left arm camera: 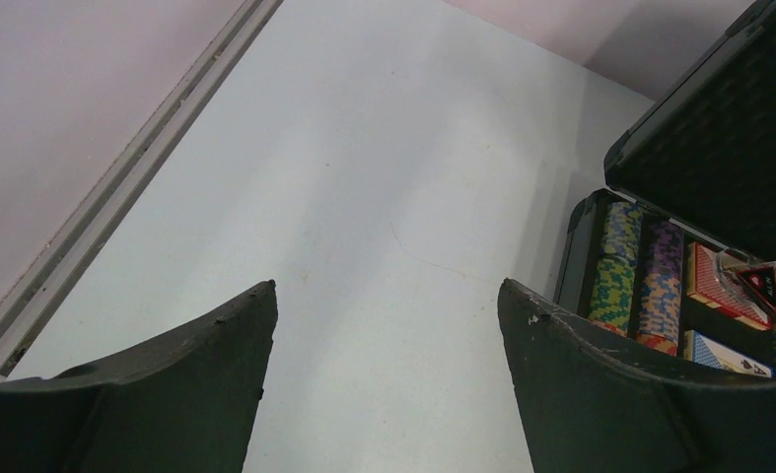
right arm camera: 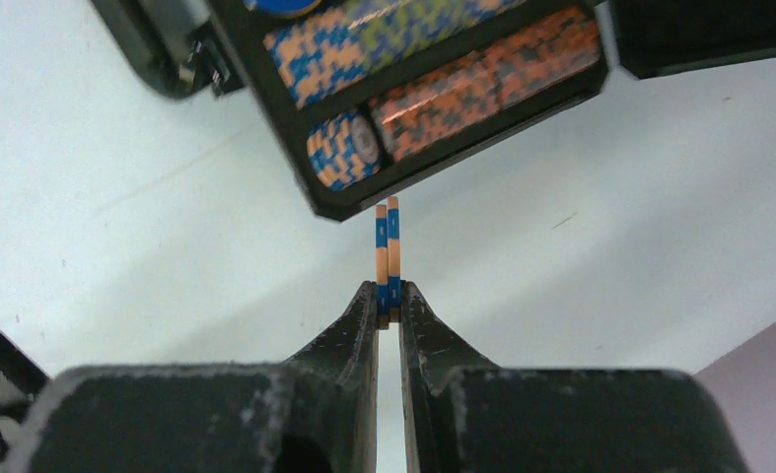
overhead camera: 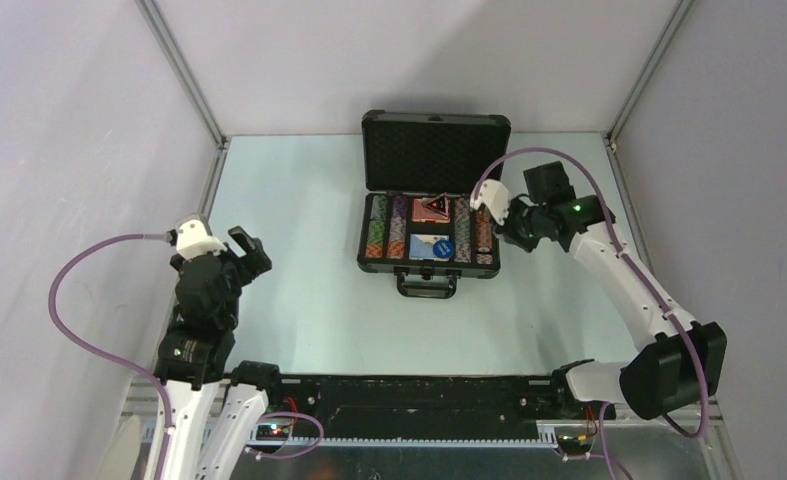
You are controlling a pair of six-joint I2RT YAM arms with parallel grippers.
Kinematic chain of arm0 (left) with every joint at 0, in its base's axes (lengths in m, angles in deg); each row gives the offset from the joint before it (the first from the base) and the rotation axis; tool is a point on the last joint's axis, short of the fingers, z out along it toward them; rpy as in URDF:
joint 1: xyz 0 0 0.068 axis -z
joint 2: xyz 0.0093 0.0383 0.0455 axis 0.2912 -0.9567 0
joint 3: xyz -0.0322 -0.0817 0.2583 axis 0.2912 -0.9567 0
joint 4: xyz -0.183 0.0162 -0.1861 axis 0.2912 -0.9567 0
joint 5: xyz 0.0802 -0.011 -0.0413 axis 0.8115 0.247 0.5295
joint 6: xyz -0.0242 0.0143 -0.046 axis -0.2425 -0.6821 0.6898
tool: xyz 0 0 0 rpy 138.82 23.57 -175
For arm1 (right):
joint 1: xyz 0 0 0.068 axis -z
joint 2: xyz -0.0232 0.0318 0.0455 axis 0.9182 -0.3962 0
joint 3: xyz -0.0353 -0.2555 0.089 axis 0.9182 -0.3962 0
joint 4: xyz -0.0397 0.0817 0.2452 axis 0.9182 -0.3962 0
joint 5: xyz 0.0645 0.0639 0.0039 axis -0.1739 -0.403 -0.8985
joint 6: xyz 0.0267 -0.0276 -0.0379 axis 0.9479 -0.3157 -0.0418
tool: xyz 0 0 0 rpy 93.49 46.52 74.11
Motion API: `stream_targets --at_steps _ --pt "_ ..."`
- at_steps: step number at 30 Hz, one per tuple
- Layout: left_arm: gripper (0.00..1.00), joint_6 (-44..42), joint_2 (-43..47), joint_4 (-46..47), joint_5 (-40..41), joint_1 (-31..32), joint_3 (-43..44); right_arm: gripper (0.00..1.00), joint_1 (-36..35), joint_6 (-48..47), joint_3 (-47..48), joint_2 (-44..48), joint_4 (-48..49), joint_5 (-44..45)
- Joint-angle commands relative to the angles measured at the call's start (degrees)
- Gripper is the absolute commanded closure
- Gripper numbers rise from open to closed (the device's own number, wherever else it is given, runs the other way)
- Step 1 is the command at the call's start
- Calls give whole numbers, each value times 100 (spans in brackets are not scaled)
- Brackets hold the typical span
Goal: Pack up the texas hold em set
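The black briefcase [overhead camera: 427, 268] lies open mid-table, its foam lid [overhead camera: 436, 150] standing up. Inside it are rows of multicoloured chips [overhead camera: 376, 238], a red-patterned card deck [overhead camera: 424, 212] with a dark triangular marker [overhead camera: 437, 204] on it, and a blue round button [overhead camera: 439, 250]. My right gripper [overhead camera: 488, 203] hovers at the case's right end, shut on two orange-and-blue chips [right arm camera: 388, 246] held on edge between its tips [right arm camera: 388, 298], just outside the case corner [right arm camera: 329, 207]. My left gripper [overhead camera: 250, 250] stands open and holds nothing [left arm camera: 387, 296], well left of the case [left arm camera: 573, 246].
Grey walls with metal corner rails [overhead camera: 184, 80] enclose the table on three sides. A black rail with the arm bases [overhead camera: 419, 395] runs along the near edge. The case handle [overhead camera: 427, 287] points toward the arms.
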Motion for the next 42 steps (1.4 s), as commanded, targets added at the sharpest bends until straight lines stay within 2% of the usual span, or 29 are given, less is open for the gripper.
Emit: stream_targets --at_steps 1,9,18,25,42 --pt "13 -105 53 166 -57 51 -19 100 -132 -865 -249 83 -354 142" --pt "13 -107 53 162 -42 54 -15 100 -428 -1396 -521 -102 -568 36" --pt "13 -114 62 160 -20 54 -22 100 -757 -1491 -643 -683 167 569" --pt "13 -117 40 171 -17 55 -27 100 -833 -1570 -648 -1052 452 624" --pt "13 -115 -3 159 -23 58 -30 100 -852 -1633 -649 -1026 239 216"
